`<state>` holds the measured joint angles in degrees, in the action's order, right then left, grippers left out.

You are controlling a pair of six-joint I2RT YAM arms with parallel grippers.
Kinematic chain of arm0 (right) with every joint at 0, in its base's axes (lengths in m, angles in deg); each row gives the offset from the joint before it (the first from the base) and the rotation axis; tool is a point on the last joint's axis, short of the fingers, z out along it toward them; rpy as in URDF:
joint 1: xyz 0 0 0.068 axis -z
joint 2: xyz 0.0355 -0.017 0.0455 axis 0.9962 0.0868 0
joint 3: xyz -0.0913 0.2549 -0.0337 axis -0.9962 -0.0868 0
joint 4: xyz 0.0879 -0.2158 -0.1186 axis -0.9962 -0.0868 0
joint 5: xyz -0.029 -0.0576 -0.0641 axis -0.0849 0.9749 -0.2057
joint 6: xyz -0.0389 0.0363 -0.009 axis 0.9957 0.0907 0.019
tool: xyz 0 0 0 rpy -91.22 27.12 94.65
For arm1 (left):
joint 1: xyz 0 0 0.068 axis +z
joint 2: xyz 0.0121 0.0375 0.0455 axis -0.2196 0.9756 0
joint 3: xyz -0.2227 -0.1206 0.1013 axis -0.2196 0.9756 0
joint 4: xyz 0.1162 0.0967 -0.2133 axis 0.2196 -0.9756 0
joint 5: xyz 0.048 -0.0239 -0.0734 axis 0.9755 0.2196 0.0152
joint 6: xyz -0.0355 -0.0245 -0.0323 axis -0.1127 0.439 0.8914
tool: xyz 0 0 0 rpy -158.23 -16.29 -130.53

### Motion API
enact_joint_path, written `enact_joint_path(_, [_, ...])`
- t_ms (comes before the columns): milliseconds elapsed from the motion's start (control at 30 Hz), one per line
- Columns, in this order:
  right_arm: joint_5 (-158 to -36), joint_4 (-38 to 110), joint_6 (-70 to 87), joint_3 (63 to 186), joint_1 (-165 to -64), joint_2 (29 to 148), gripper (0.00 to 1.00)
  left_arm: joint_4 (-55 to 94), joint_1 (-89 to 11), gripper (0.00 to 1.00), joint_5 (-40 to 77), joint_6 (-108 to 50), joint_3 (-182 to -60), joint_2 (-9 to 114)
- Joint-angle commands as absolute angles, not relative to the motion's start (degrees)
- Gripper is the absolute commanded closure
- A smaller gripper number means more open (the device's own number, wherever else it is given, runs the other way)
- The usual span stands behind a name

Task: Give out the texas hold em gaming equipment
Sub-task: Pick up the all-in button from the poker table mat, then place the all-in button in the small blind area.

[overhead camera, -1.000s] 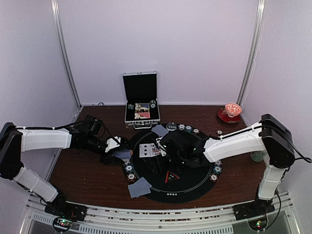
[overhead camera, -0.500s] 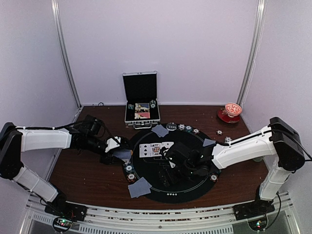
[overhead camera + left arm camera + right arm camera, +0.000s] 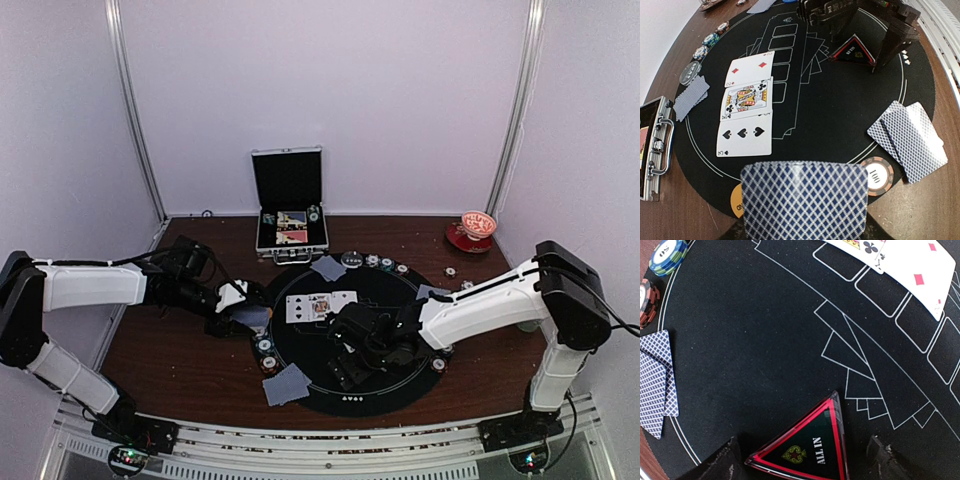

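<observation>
Tool on left (image 3: pixel 240 312) clenched on blue-backed card (image 3: pixel 804 200) deck, toward desk's (image 3: pixel 180 360) left edge. Tool on right (image 3: pixel 350 360) released, fingers (image 3: pixel 722 465) astride red-rimmed triangle marker (image 3: pixel 807 450) on black mat (image 3: pixel 765 340), mid-desk. Three face-up cards (image 3: pixel 746 100) just beyond; chips (image 3: pixel 878 175) along mat's rim.

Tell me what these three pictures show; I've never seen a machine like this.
Two white robot arms are bolted to a table's near edge. One picture looks down from above; the other two come from wrist cameras. On and around the round black mat lie three face-up cards, face-down pairs and poker chips; a silver case stands open behind. The left gripper holds a deck of cards. The right gripper is open around a triangular ALL IN marker.
</observation>
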<state>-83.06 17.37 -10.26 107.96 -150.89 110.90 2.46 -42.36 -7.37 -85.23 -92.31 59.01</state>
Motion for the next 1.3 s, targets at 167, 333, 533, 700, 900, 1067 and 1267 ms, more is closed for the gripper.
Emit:
enact_joint_path(167, [-81.0, 13.6, -9.3, 109.1, -151.6, 112.0, 0.24, 2.6, -42.2, 0.44, -8.3, -85.4, -92.9, 59.1])
enact_joint_path(333, [-79.5, 12.2, -9.2, 109.3, -152.5, 111.0, 0.37, 2.6, -42.3, 0.44, -8.2, -85.3, -92.9, 58.9])
enact_joint_path(533, [-76.6, 11.3, -9.6, 109.2, -152.8, 109.7, 0.45, 2.6, -42.3, 0.44, -8.1, -85.3, -92.9, 59.0])
enact_joint_path(700, [-73.2, 10.7, -9.9, 108.5, -152.7, 106.7, 0.48, 2.6, -42.3, 0.44, -8.1, -85.3, -92.9, 59.0])
enact_joint_path(900, [-70.4, 10.4, -10.4, 105.2, -149.8, 102.3, 0.48, 2.6, -42.3, 0.44, -8.2, -85.3, -92.9, 58.9])
enact_joint_path(1067, [-70.5, 12.5, -10.0, 101.9, -143.2, 98.2, 0.49, 2.6, -42.3, 0.44, -8.3, -85.3, -92.9, 58.9])
enact_joint_path(1267, [-73.6, 14.9, -5.9, 101.9, -133.4, 96.5, 0.49, 2.6, -42.3, 0.44, -8.2, -85.3, -92.9, 59.0])
